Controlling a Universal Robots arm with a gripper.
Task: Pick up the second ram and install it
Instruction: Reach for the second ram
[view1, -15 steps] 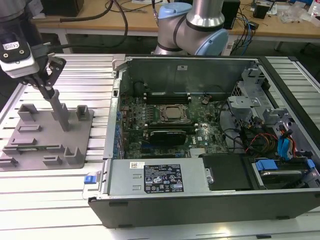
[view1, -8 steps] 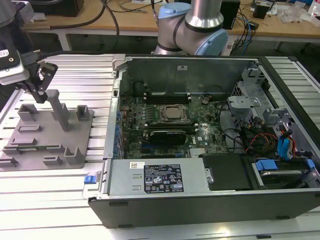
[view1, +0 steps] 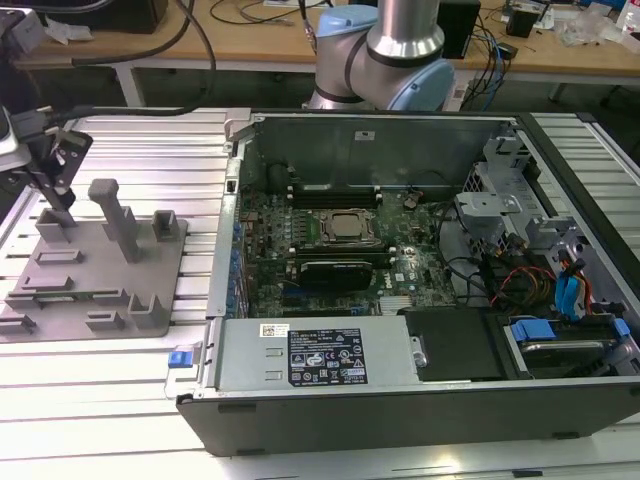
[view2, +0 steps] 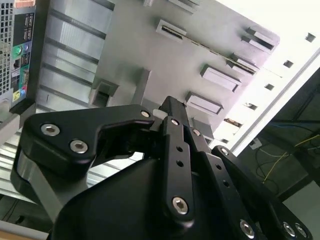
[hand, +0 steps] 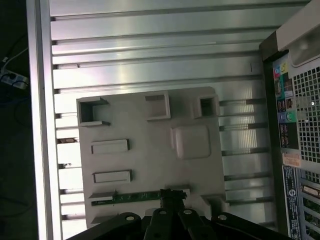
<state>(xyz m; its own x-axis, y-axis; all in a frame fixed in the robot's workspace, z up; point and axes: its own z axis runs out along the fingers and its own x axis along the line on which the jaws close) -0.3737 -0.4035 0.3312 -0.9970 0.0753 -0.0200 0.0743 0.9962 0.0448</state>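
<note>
The second ram (hand: 132, 197) is a thin green strip lying in a slot near one edge of the grey plate (hand: 150, 150). In the first wrist view my gripper (hand: 172, 194) points down over the strip's end nearest the computer. In the exterior view the gripper (view1: 62, 200) hangs well above the plate (view1: 100, 285) at the exterior view's left. In the second wrist view the black fingers run side by side and meet at the gripper's tip (view2: 169, 104) with no gap and nothing between them.
The open computer case (view1: 230, 290) lies at the exterior view's right of the plate, with its motherboard (view1: 330, 230) exposed. Its rear ports (hand: 290, 125) face the plate. Upright posts (view1: 118, 215) stand on the plate. The ribbed aluminium table (hand: 150, 50) ends just past the plate.
</note>
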